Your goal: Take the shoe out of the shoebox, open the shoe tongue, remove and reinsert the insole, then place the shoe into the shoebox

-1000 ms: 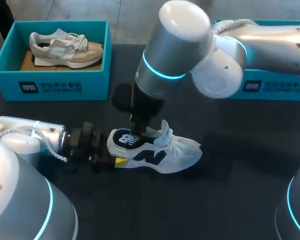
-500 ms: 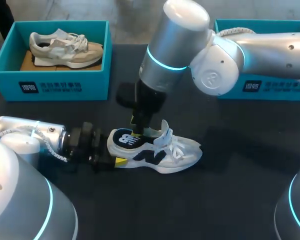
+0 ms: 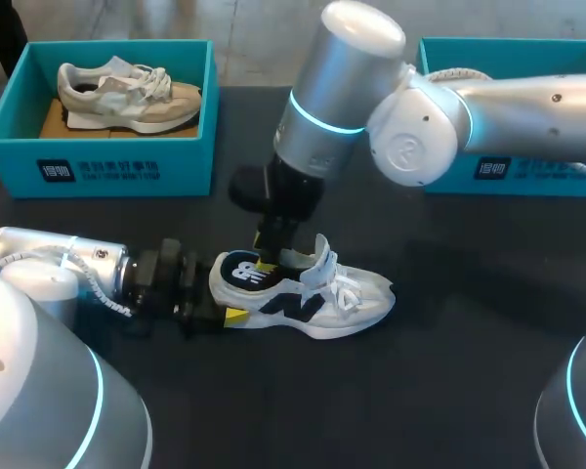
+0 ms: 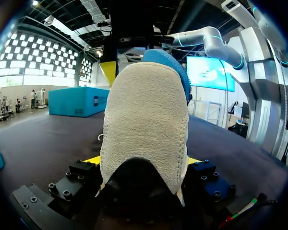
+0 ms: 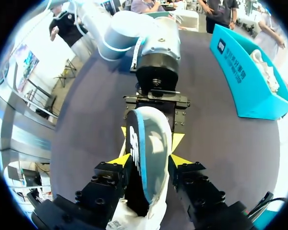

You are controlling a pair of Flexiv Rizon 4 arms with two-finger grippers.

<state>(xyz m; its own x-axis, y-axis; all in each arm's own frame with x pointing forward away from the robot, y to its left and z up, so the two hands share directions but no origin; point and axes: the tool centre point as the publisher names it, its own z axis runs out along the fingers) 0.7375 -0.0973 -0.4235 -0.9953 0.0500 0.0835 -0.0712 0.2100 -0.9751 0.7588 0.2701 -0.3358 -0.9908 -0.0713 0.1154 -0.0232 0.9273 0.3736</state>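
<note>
The white-and-grey mesh sneaker [image 3: 317, 298] rests on its sole on the dark tabletop [image 3: 449, 381], outside any box, with its toe toward the robot's right. Its dark foam insole [image 3: 244, 271], edged in blue, stands partly out of the collar with the heel end raised. The right gripper [image 3: 271, 256] meets it from above, and the right wrist view shows the jaws clenched on the insole [image 5: 153, 139] from both sides. The left gripper [image 3: 223, 315] lies low on the tabletop, its jaws grasping the sneaker [image 4: 144, 115] by the suede heel. The likely trouble is the insole buckling or catching on the tongue. A hard pull or push could also tip the sneaker out of the heel grip, or slide the thin foam out of the right jaws. The right arm reaches past the middle with its wrist pitched steeply down, while the left arm lies nearly flat. A teal cardboard shoebox [image 3: 98, 171] at far left holds a beige sneaker [image 3: 127, 93]. A second teal shoebox [image 3: 527, 171] sits behind the right arm, its inside hidden.
</note>
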